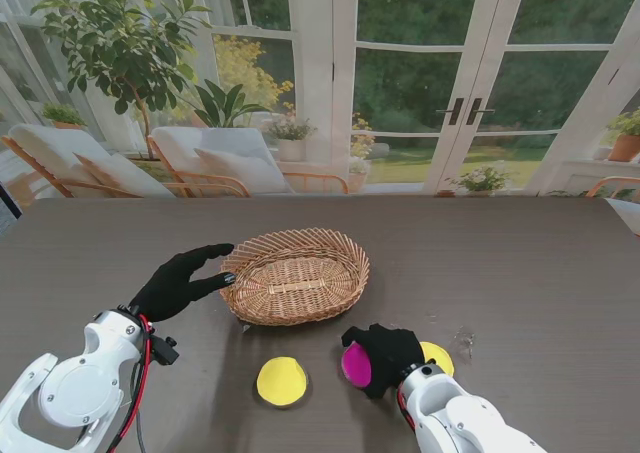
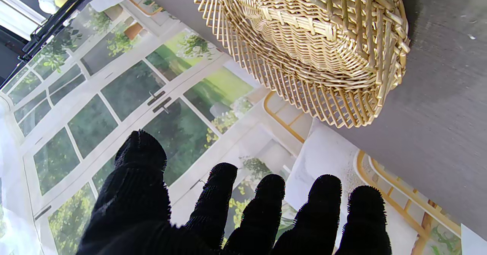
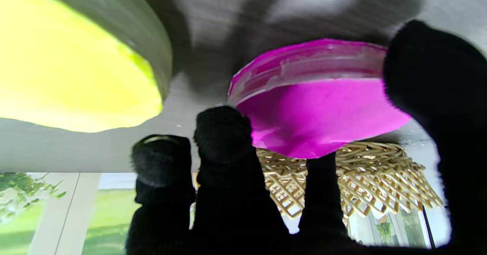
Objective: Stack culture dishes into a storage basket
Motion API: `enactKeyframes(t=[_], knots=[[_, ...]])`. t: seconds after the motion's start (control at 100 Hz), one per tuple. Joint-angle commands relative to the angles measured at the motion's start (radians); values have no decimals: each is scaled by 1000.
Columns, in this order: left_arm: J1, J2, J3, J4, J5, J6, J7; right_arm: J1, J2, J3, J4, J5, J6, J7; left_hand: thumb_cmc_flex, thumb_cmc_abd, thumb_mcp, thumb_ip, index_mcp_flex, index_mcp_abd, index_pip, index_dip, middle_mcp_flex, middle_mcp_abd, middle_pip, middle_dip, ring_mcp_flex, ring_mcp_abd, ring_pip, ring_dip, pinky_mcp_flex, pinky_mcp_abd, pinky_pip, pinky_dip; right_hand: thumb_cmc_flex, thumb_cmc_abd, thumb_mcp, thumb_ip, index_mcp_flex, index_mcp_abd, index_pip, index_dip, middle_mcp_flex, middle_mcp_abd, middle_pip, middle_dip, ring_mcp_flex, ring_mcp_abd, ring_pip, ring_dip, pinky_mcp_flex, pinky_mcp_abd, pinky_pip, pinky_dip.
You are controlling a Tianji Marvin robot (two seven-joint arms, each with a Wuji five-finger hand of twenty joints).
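Stand view, centre frame: oval woven wicker basket (image 1: 297, 274) on dark grey worktop (image 1: 540, 263). My left hand (image 1: 180, 283), black-gloved, fingers spread, holds nothing; fingertips at basket's left rim. Lower centre-right: right hand (image 1: 385, 358) pinching round magenta culture dish (image 1: 356, 364), tilted, thumb opposite fingers per wrist cam. Yellow round culture dish (image 1: 282, 381) lower centre, flat. Second yellow dish (image 1: 437, 357) just beside right hand, partly hidden.

Basket (image 1: 296, 275) at table (image 1: 520, 263) centre; three dishes nearer to me: one (image 1: 282, 381) left, two (image 1: 356, 364) (image 1: 437, 356) right.
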Motion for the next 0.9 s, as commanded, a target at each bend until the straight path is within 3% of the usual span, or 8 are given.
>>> enactKeyframes(t=[0.0, 0.38, 0.89], knots=[[4, -3, -2, -10, -4, -2, -16, -19, -2, 7, -33, 9, -10, 23, 30, 51, -21, 27, -5, 4, -16, -6, -9, 3, -13, -7, -5, 6, -13, 6, -4, 13, -29, 14, 26, 9, 127, 46, 39, -23, 94, 0, 47, -53, 44, 21, 44, -15, 21, -9, 103, 1, 75, -29], [7, -4, -6, -12, -2, -2, -11, -56, -5, 41, -165, 45, -82, 57, 31, 52, -20, 27, -5, 8, -16, -6, -11, 4, -14, -7, -6, 9, -13, 6, -5, 12, -29, 14, 20, 31, 102, 48, 47, -18, 95, -12, 16, -42, 36, 24, 18, -4, 18, -9, 82, -1, 72, -28], [13, -5, -12, -15, -5, -1, -7, 33, -14, -126, -154, 101, -111, 19, 32, 53, -21, 27, -3, 5, -16, -6, -9, 4, -13, -7, -4, 8, -13, 6, -5, 11, -29, 14, 14, 53, 91, 51, 51, -11, 87, -20, -3, -36, 33, 27, 5, -5, 19, -10, 70, -7, 69, -26]])
